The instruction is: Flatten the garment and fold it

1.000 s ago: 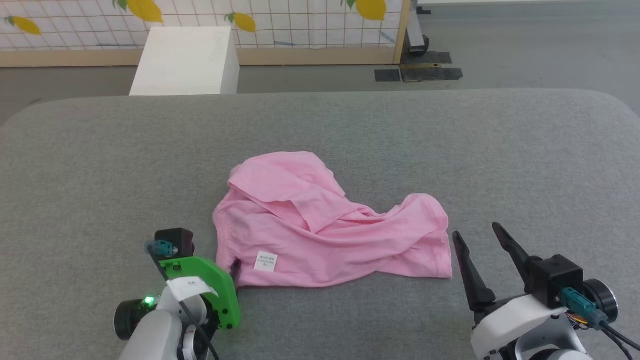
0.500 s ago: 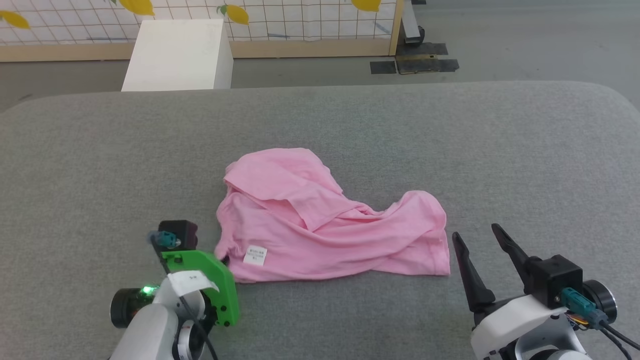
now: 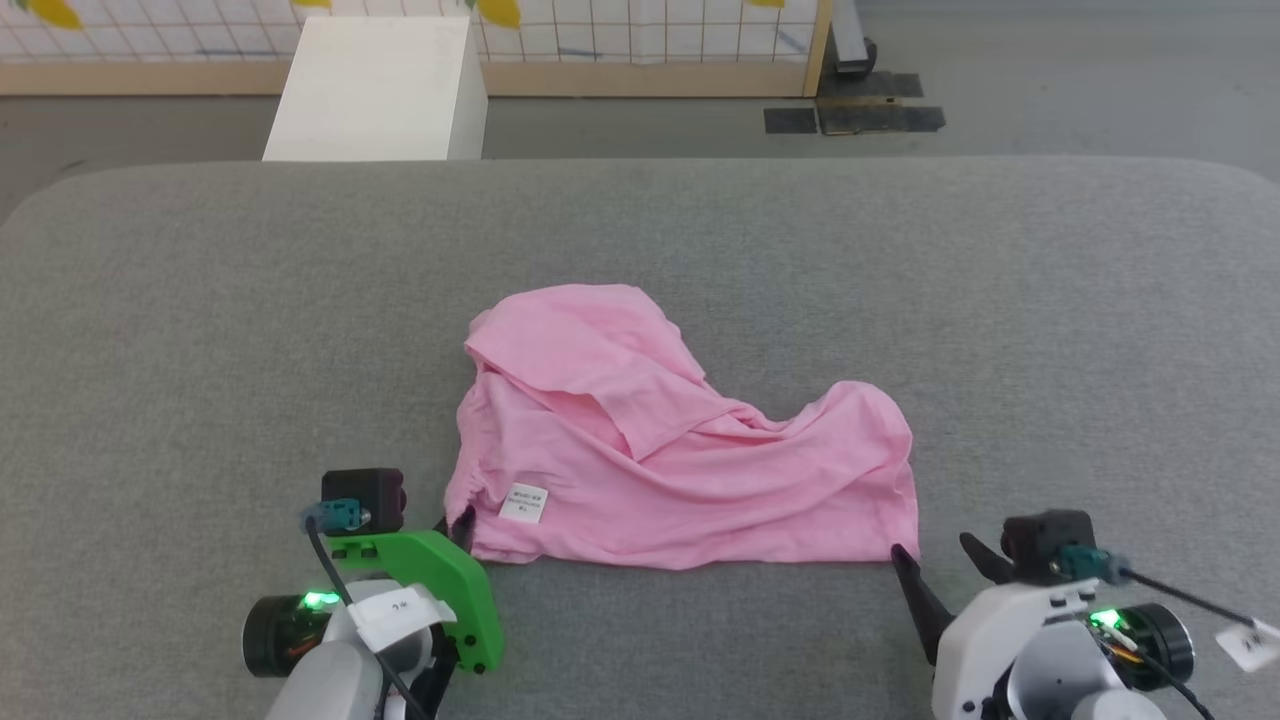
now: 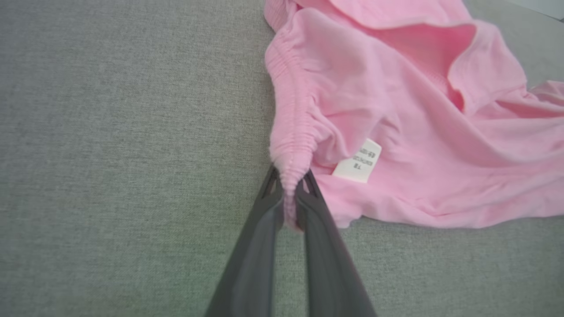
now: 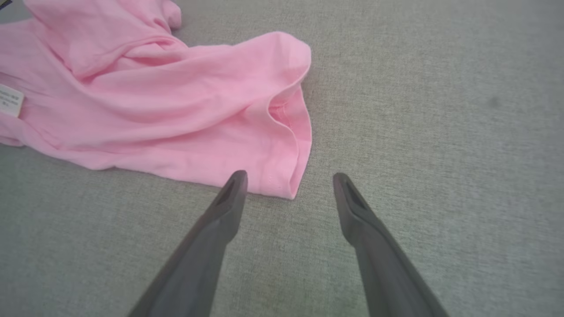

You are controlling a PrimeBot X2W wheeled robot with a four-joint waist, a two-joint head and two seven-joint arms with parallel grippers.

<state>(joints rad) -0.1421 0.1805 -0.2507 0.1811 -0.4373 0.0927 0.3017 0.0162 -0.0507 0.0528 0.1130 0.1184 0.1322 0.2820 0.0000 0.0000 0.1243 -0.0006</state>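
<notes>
The light-pink garment (image 3: 660, 440) lies crumpled in the middle of the grey padded surface, its white label (image 3: 525, 503) near the lower left corner. My left gripper (image 3: 462, 522) is shut on the garment's gathered elastic edge (image 4: 288, 176) beside the label (image 4: 359, 160). My right gripper (image 3: 938, 562) stands open just below the garment's lower right corner. In the right wrist view that corner (image 5: 288, 187) lies between and just ahead of the open gripper (image 5: 288, 180), apart from both fingers.
The grey padded surface (image 3: 1050, 330) spreads wide on all sides of the garment. Beyond its far edge stand a white box (image 3: 380, 90) on the floor and a gridded panel with yellow fruit shapes (image 3: 640, 40).
The head camera has shifted. My left gripper has closed on the garment's left edge. My right gripper has swung lower and nearer to the garment's right corner.
</notes>
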